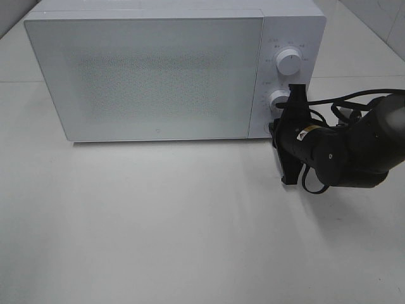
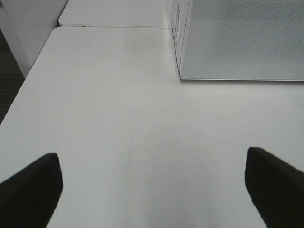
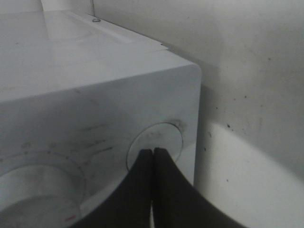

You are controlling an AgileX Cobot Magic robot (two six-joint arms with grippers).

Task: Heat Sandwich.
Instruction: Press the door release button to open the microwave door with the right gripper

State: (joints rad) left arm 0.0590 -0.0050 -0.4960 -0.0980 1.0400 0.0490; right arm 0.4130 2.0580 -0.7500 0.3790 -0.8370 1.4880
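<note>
Sandwich: it shows in no view, and where it lies cannot be told. The left gripper [image 2: 152,192] hangs over the bare white table [image 2: 118,118] with its jaws spread wide, holding nothing, near the microwave's [image 1: 158,76] left front corner. The microwave's door [image 1: 149,82] is shut, and its dotted panel reveals nothing inside. On the control panel to the right are an upper knob [image 1: 288,62] and a lower knob [image 1: 277,99]. Below them, the right gripper [image 3: 153,154], jaws pressed together, has its tips on the round button [image 3: 164,135].
</note>
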